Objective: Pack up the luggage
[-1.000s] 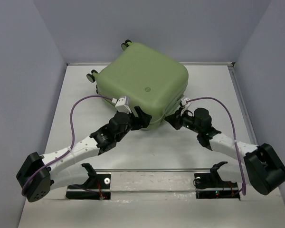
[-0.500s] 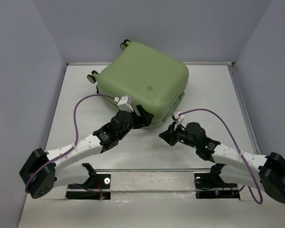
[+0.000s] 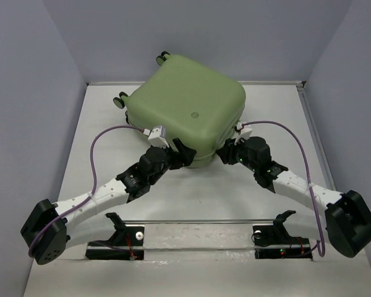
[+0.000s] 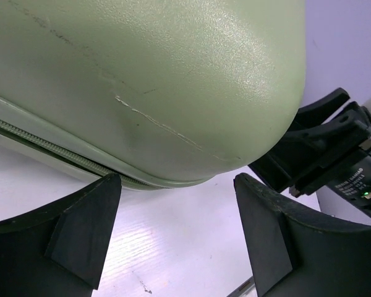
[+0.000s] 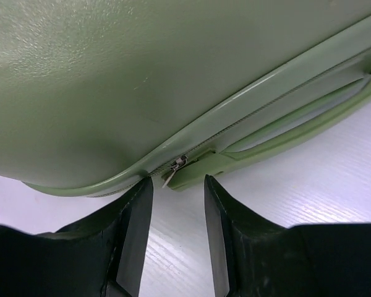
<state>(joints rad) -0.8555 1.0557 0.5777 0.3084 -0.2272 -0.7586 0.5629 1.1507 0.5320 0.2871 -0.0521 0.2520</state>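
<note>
Lying flat and shut on the white counter (image 3: 191,192), the luggage (image 3: 185,102) takes up the far middle, turned at a slant so that one rounded corner points toward the arms. Its wheels (image 3: 120,99) stick out on the far left side, and the small round emblem (image 3: 193,115) faces up on the lid.

The left fingers (image 4: 80,229) stand wide apart just short of the near edge of the shell. Only bare counter lies between them, and they touch nothing that can be seen. In the left wrist view the zip (image 4: 49,151) runs along the seam under the lid, and a thin pale scratch (image 4: 161,124) crosses the green shell above it. The right arm's black wrist (image 4: 334,148) shows beyond the corner.

The right fingers (image 5: 133,235) are at the near right side of the case, parted by a narrow gap and holding nothing. The zip pull (image 5: 175,167) hangs at the seam just ahead of that gap, clear of both fingertips. To its right a green handle (image 5: 297,127) lies flush along the side, just above the counter.
</note>
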